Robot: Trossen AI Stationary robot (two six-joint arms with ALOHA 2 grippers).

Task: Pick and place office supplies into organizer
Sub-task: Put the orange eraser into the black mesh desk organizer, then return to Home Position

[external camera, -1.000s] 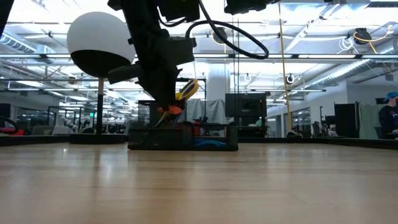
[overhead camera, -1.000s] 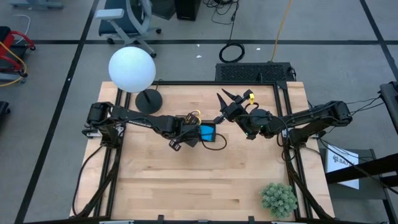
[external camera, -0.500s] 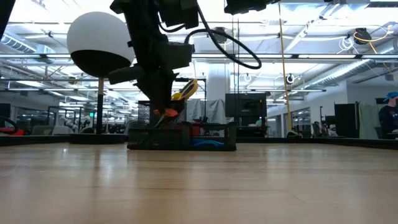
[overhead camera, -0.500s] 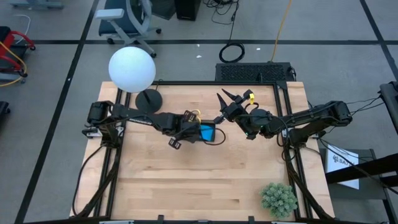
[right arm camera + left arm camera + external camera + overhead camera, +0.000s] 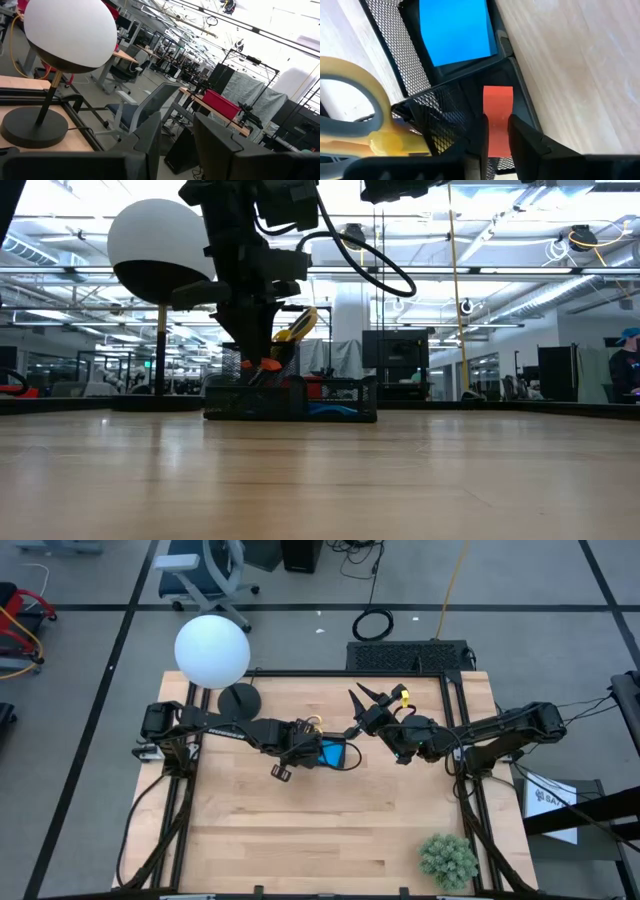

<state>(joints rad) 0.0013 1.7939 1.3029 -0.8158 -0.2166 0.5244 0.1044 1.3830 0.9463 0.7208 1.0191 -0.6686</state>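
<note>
We see the left gripper [image 5: 496, 142] hanging directly over the black mesh organizer [image 5: 333, 753] near the middle of the table [image 5: 300, 840], its fingers [image 5: 476, 137] pinched narrowly around a small red eraser [image 5: 497, 120] that points down into one of the compartments. In the compartment next to it lies the blue pad [image 5: 454, 30], flat on the bottom. The yellow-handled scissors [image 5: 355, 125] stand in the organizer beside the eraser, their handles sticking up above the rim [image 5: 298, 325]. The right gripper [image 5: 368, 703] waits raised above the table's far edge, jaws a little apart and holding nothing, facing the white globe lamp [image 5: 70, 35].
</note>
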